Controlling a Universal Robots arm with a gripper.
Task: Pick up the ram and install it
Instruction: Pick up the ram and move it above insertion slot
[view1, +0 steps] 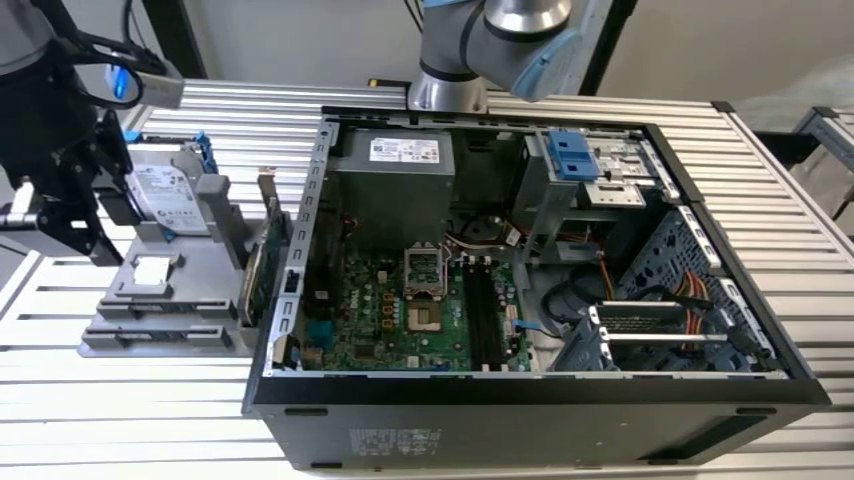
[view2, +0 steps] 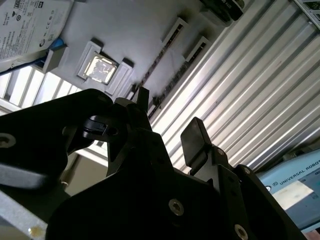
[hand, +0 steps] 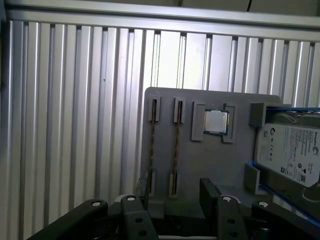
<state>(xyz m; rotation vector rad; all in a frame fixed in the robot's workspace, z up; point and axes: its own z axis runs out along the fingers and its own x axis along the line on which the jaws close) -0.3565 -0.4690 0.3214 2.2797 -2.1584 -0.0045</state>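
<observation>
**Ram in the tray, gripper open over it**

The ram (hand: 176, 145) is seen on its thin edge in the first wrist view. It is stood in a narrow slot of the grey tray (hand: 200, 165) and is held by small clips at both ends. A second thin stick (hand: 152, 145) is stood in the slot just beside it. A square shiny chip (hand: 216, 121) is set in the tray near the ram. A hard drive (hand: 290, 155) in a blue frame is placed past the chip.

The gripper (hand: 175, 192) is held open over the tray. Its two black fingers (hand: 209, 192) are spread well apart, and nothing is gripped between them. The near ends of the two slots are seen in the gap. The ram is not touched. In the second wrist view the same open gap is shown, with the tray and the ribbed bench (view2: 250, 90) seen behind the fingers.

In the exterior view the tray is placed on the bench at the exterior view's left, just beside the open computer case (view1: 534, 385). The gripper is seen there as a dark shape over the tray. A green card (view1: 251, 275) is stood on edge between the tray and the case. Inside the case a green board (view1: 387, 300) is laid flat, and long black slots (view1: 487, 320) are seen on it. The arm's base (view1: 447, 90) is seen behind the case.
</observation>
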